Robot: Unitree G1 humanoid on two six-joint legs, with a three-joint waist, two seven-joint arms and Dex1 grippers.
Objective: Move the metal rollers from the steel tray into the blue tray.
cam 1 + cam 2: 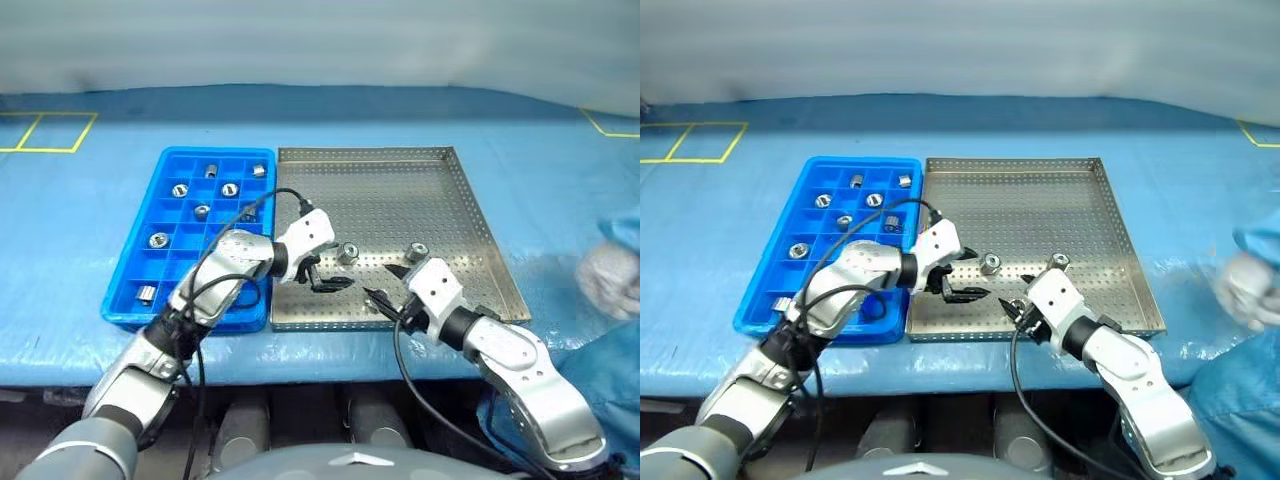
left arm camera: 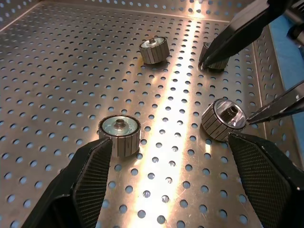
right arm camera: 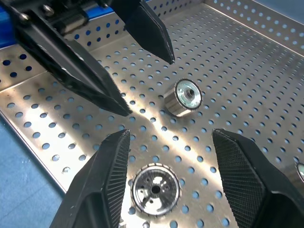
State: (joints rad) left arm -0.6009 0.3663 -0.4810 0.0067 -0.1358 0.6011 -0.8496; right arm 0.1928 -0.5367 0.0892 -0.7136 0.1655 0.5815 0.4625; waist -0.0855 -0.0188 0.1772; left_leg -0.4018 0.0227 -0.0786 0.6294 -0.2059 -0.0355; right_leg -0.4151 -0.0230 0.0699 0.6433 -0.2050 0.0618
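Fingers apart; three rollers nearby.

Head eyes look down from above; both wrist cameras look closely across the same steel tray floor

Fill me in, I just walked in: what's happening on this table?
A two-armed robot is moving metal rollers from the steel tray to the blue tray, which already holds several. The left gripper and right gripper both hover open and empty over the rollers left in the steel tray.
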